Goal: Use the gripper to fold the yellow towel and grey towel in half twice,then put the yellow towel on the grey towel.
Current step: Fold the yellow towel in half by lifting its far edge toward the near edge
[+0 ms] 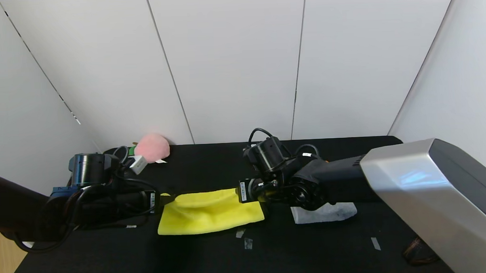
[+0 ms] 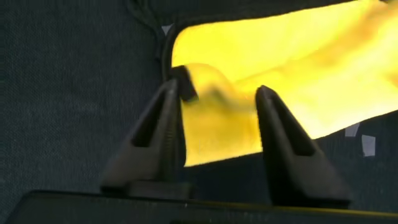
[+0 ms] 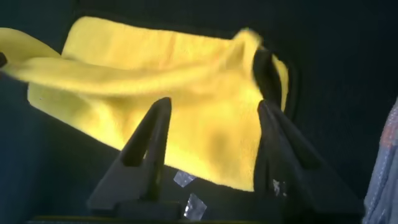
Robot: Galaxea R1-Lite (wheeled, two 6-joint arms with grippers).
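The yellow towel [image 1: 209, 212] lies folded on the black table [image 1: 110, 258], its upper layer rumpled along the far edge. My left gripper [image 1: 166, 199] is at the towel's left end. In the left wrist view that gripper [image 2: 217, 87] is open, and the towel [image 2: 298, 56] sits loose between its fingers with a black-edged corner beside one tip. My right gripper [image 1: 240, 192] is at the towel's right end. The right wrist view shows it [image 3: 214, 102] open too, over the towel [image 3: 155, 68]. The grey towel [image 1: 330, 212] lies under my right arm, mostly hidden, and its edge [image 3: 392, 149] shows in the right wrist view.
A pink plush toy [image 1: 152, 147] sits at the table's back left. Bits of tape [image 1: 246, 241] mark the cloth in front of the towel, with another [image 1: 375, 243] to the right. A brown object [image 1: 419, 253] lies at the front right.
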